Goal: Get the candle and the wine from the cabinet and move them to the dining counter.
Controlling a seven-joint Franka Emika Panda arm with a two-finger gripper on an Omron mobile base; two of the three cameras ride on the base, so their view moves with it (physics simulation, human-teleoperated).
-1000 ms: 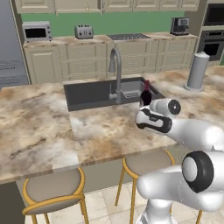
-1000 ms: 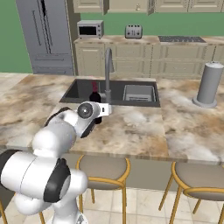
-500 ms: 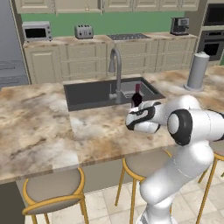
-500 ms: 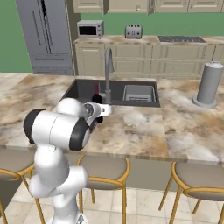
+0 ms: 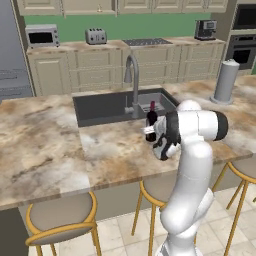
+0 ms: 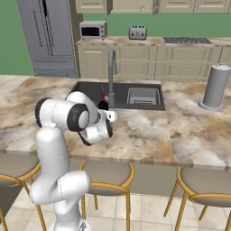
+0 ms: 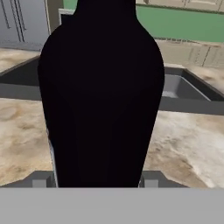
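Placing step: hand [image 5: 154, 131] clamps the wine [image 5: 151, 120], upright just over the table [image 5: 110, 150] beside the sink [image 5: 107, 106]. Next: lower, release (candle unseen yet).

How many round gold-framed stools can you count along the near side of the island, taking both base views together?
4. In the right base view: stool far left, stool beside the arm, stool right. In the left base view, a further stool stands left. More may lie beyond the frames.
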